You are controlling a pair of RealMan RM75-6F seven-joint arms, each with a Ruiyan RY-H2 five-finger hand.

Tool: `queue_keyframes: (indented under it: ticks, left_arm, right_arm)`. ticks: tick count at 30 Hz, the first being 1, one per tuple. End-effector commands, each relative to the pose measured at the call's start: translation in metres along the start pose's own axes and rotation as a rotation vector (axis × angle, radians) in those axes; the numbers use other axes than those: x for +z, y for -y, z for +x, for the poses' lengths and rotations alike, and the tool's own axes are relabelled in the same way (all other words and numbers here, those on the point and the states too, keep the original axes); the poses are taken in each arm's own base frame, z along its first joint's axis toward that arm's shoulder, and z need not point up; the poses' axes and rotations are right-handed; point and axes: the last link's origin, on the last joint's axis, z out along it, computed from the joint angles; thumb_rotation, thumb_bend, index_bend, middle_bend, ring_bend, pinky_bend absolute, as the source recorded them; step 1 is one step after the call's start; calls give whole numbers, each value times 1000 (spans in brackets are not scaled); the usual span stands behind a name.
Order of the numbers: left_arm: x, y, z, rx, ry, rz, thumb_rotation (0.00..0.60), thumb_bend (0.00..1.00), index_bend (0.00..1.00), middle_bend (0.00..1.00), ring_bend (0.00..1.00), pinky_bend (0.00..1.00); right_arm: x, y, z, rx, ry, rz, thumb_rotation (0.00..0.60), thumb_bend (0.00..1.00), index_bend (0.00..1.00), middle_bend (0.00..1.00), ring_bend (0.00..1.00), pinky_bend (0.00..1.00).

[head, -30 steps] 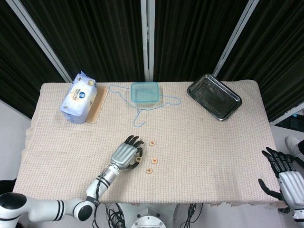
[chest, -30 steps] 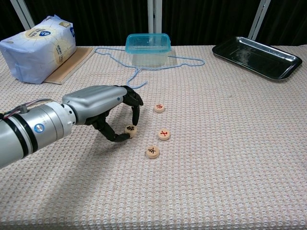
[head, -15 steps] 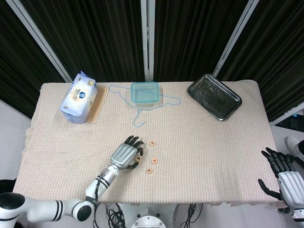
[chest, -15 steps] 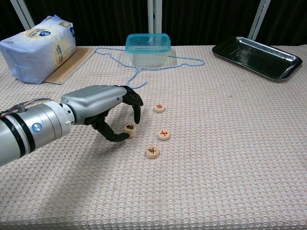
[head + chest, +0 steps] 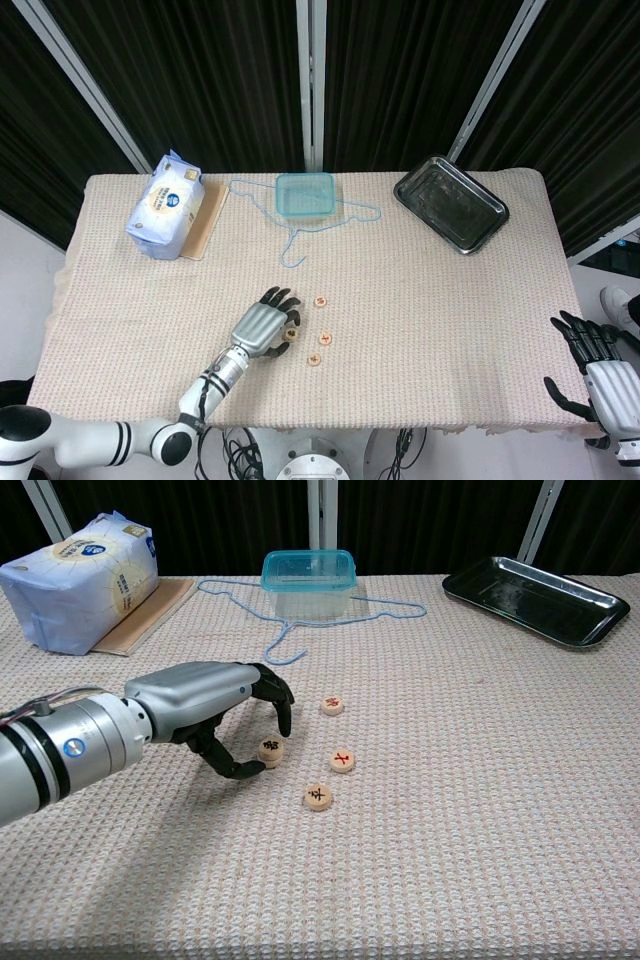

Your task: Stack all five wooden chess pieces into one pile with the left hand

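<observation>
The left hand [image 5: 215, 715] curls over a small stack of chess pieces [image 5: 270, 751], thumb at its side, fingertip clear of it; it isn't gripping. Three loose pieces [image 5: 342, 761] lie just right. Farther off: a blue container [image 5: 309, 580], hanger [image 5: 375, 613], tray [image 5: 540, 599], bag [image 5: 80, 580].

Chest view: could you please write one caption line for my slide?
Left hand curls around a chess piece; three other pieces lie apart on the table.

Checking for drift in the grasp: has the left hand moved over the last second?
Yes, slightly. In the chest view the left hand has drawn back toward the left edge, away from the red-marked chess piece, which stayed put.
</observation>
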Motion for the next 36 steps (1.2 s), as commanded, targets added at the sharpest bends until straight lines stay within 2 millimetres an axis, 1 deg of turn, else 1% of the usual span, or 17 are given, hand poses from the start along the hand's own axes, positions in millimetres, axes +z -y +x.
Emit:
queue_keyframes:
  ticks: [1,12,21,24,29,31,34,36]
  left_arm:
    - [-1,0,1,1,0,0,600,311,383,134,0,0]
    - [-4,2,2,0,9,8,600,311,425,131,0,0]
    - [-4,1,1,-2,10,7,600,311,417,130,0,0]
    - [-4,1,4,-8,-1,9,600,311,379,127,0,0]
    - [-12,-4,12,26,-29,-17,600,291,206,116,0,0]
    - [-18,-9,18,44,-51,-33,600,274,172,111,0,0]
    - [-27,-18,23,36,-74,-63,600,265,164,107,0,0]
    - [-30,-22,23,46,-78,-89,600,265,180,106,0,0]
  right_arm:
    - [0,0,0,-1,0,0,600,301,0,0,0,0]
    - [0,1,-1,-3,5,-1,600,301,0,0,0,0]
    - [0,1,-1,-3,6,0,600,301,0,0,0,0]
    - [0,0,0,-2,5,-1,600,301,0,0,0,0]
    - [0,0,0,-2,6,1,600,301,0,0,0,0]
    - [1,1,-1,-3,9,0,600,302,0,0,0,0]
    - [0,1,-1,-3,9,2,600,301,0,0,0,0]
    - [0,2,-1,-2,6,3,600,301,0,0,0,0]
